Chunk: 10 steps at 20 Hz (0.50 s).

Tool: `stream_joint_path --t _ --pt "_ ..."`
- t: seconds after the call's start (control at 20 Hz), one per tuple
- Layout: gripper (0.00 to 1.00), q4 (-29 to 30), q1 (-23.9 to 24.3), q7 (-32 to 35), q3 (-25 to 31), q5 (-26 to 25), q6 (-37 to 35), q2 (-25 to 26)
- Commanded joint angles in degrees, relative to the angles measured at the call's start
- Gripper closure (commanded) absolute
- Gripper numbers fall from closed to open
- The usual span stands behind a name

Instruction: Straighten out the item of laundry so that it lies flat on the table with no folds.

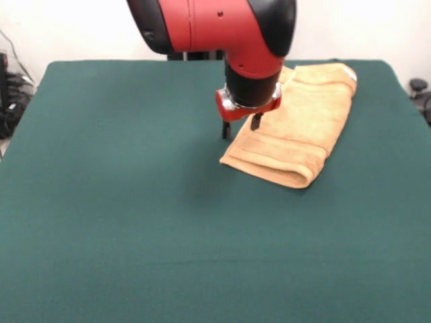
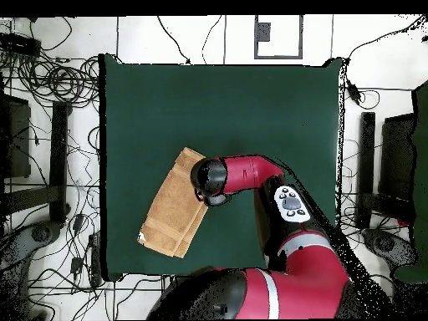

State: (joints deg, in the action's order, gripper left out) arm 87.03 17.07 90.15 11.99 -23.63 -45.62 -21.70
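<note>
Towel (image 1: 297,128) is folded double, lying diagonally near the table (image 1: 135,222) corner on the robot's side. Gripper (image 1: 241,126) hangs over the towel's long edge, fingers (image 1: 226,130) apart, empty. Risk: pinching both layers at once means it drags the whole bundle instead of unfolding; one finger is off the cloth, so it may grab only the table cover.

Lab: floor cables (image 2: 58,84), robot table (image 2: 251,100)

Bright even light, faint shadow under arm (image 1: 222,30)
</note>
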Motion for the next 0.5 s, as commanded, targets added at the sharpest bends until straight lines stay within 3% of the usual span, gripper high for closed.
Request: stream_joint_path --t 0.05,0.4,0.45,0.5 --pt "0.00 -7.08 1.64 2.02 0.36 -4.55 10.57 15.54" --pt "0.00 -7.54 1.32 1.77 0.25 -4.13 7.90 15.33" --pt "1.00 -7.51 1.39 1.72 0.34 -4.22 7.99 15.31" --pt "1.00 -7.53 1.38 1.64 0.36 -4.29 7.94 15.30"
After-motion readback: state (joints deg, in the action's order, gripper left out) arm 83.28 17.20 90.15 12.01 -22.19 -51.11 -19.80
